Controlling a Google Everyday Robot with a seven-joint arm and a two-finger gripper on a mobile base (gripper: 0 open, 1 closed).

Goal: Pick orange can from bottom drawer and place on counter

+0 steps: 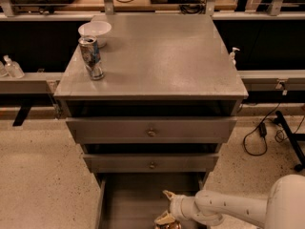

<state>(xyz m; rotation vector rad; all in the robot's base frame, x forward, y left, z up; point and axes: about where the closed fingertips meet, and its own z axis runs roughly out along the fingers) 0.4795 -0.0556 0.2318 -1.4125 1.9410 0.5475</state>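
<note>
The gripper (pixel 160 206) is low in the frame, inside the open bottom drawer (pixel 128 199), toward its right side. Its two pale fingers (pixel 166 194) are spread apart, the jaws open and pointing left, with one finger higher and the other near the frame's lower edge. Nothing sits between them.

Only the top of the orange can (pixel 167 225) shows. It is at the very bottom edge, in the same drawer and right under the lower finger. It is not clear whether that finger touches it.

The white arm (pixel 228 208) comes in from the lower right corner and crosses the drawer's right wall.

Above the bottom drawer are two grey drawers, the middle drawer (pixel 119 162) and the top drawer (pixel 105 130). Each has a small round knob at its centre and each is pulled out slightly.

The counter (pixel 162 56) is a flat grey square on top of the cabinet. A blue can (pixel 91 57) stands upright near its left edge. A white bowl (pixel 94 31) sits just behind that can, at the back left corner.

A pump bottle (pixel 233 56) stands past the counter's right edge, and a clear bottle (pixel 13 68) stands on a ledge far left. A black cable (pixel 257 137) lies on the speckled floor (pixel 43 175) to the right of the cabinet.
</note>
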